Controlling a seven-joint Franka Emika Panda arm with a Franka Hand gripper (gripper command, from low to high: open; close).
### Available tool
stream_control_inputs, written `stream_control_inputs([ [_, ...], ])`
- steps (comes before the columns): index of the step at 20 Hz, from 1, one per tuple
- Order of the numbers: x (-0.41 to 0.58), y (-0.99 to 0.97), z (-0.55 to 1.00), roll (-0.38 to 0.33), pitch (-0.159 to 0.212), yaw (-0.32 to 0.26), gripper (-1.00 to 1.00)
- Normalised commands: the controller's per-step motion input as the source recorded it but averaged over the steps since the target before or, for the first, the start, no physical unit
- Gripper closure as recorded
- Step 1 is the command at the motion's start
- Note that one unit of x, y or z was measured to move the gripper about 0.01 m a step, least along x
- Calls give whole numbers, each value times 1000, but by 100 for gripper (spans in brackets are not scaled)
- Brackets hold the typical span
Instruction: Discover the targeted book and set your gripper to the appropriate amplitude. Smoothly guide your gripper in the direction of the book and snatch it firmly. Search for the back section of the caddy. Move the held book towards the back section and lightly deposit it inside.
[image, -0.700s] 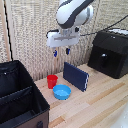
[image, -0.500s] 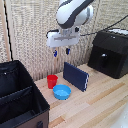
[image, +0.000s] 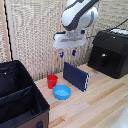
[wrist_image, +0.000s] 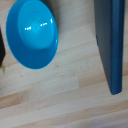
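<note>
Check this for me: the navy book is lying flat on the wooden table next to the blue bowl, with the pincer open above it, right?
Not quite. In the exterior view the book stands upright on its edge on the table, not lying flat. The rest holds: it sits beside the blue bowl, and the pincer hangs open above it.

1. Looks like a robot lab / test bench, not a home.
2. Evidence: white Franka-type arm (image: 80, 17) hanging over a pale wood-plank table (image: 100, 102).
3. Backdrop is a beige woven screen (image: 30, 35) like a partition panel, with no room visible behind it.
4. Props are sparse and staged: blue bowl (image: 62, 92), red cup (image: 52, 81), black fabric caddy (image: 20, 100), glossy black box (image: 111, 52).
5. Dark cable (image: 116, 27) runs behind the arm.
</note>
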Motion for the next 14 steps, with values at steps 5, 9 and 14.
stream_control_inputs([
  [5, 119, -369, -186, 0, 0, 93, -100],
  [9, 174, -208, -187, -3, 0, 135, -100],
  [14, 142, -187, -175, -19, 5, 150, -100],
])
